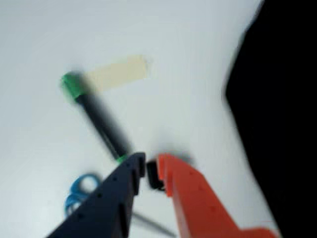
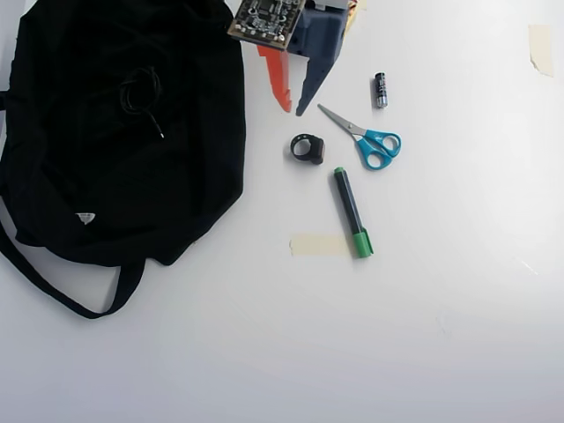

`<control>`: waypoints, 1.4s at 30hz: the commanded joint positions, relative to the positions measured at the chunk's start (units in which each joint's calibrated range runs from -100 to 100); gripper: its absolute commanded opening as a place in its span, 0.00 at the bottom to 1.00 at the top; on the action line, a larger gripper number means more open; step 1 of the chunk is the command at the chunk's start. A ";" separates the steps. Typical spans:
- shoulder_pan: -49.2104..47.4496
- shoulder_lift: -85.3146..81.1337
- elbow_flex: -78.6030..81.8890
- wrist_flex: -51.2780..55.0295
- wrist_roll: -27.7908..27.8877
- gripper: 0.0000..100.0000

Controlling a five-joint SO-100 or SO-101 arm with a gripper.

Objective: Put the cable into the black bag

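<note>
The counter (image 2: 458,335) is a plain white surface, evenly lit, with almost nothing on its near half. In the overhead view the black bag (image 2: 185,159) fills the far left corner, its long strap trailing toward the left edge, and the cable (image 2: 141,91) lies as a small coil on top of the dark fabric; whether it is truly inside the bag or only resting on it cannot be told. So the task seems nearly done or done, and what is left is perhaps only to draw the arm away. The gripper (image 2: 293,112) hangs over the far edge, just beside the bag, its orange and dark blue fingers slightly apart and holding nothing; the wrist view shows the same narrow gap, with a small dark thing on the table seen through it. Counted, there are one bag, one cable, one black wristwatch (image 2: 307,148), one pair of blue scissors (image 2: 366,138), one green marker (image 2: 352,211), one small battery (image 2: 380,90), and two pieces of pale tape (image 2: 319,244), one beside the marker and one at the far right corner.
</note>
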 commanded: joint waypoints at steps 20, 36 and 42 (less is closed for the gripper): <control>-3.41 -12.98 13.84 1.01 1.08 0.02; -9.92 -47.50 70.26 -26.63 1.13 0.02; -11.41 -59.45 86.34 -29.82 1.13 0.02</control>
